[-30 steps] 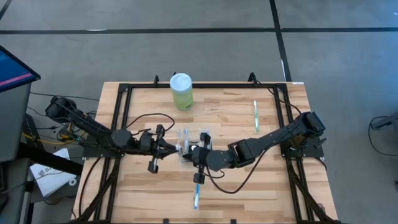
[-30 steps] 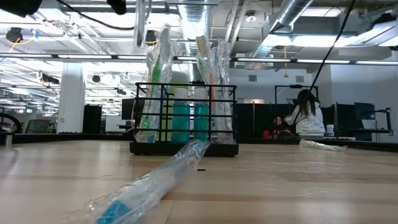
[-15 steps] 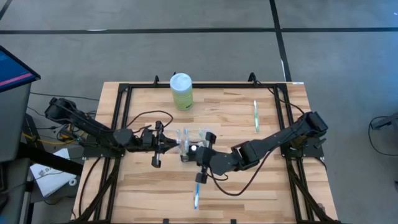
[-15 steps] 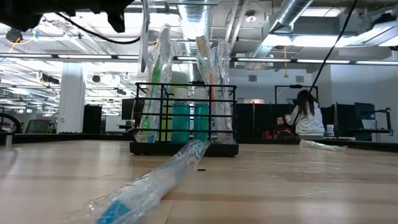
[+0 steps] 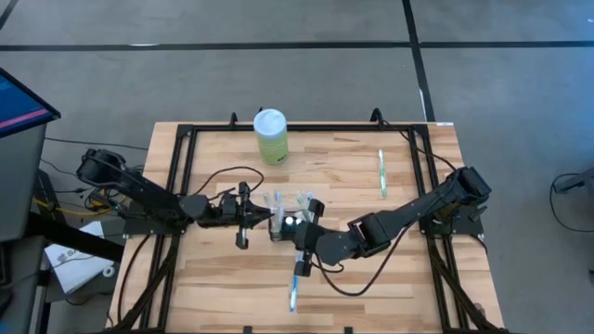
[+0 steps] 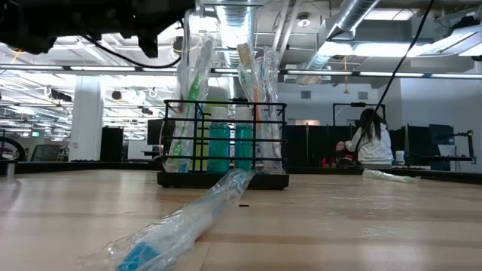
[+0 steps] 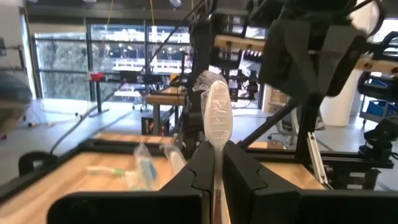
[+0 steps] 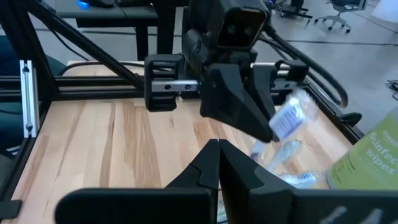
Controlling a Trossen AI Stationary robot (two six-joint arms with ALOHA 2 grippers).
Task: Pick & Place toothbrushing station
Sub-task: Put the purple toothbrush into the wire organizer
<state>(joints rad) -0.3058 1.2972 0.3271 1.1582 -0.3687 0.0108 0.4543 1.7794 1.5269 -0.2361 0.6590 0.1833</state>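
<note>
Your left arm has slid further in since a second ago, so the left gripper [image 5: 264, 215] now sits right at the toothbrushing station [image 5: 286, 219], and your right arm has barely moved, its wrist crowding the caddy from the other side. The left gripper is clamped narrow on a wrapped toothbrush [image 7: 216, 121], whose plastic-sleeved head stands up between the fingers [image 7: 199, 165] in the left wrist view. The right gripper [image 8: 218, 163] is pinched fully together with nothing between its fingers, hovering over the caddy's right side.

You'll find the toothbrushing station near the middle of the table [image 5: 371, 278], a black wire caddy standing upright; the low view shows wrapped brushes rising well above its rim and two teal items standing inside. How many brushes are in it, I cannot tell through the wrapping.

Count the loose things: one wrapped toothbrush with a blue handle [image 5: 295, 288] lies on the wood toward the near edge, close below the right wrist; one wrapped green toothbrush [image 5: 381, 173] lies well apart toward the right rail; one pale green wipes canister [image 5: 271, 135] with a white lid stands at the far edge.

You have open wood at both near corners and along the far right. Between the two grippers it's tight. One person [image 6: 369, 139] sits in the room beyond.
</note>
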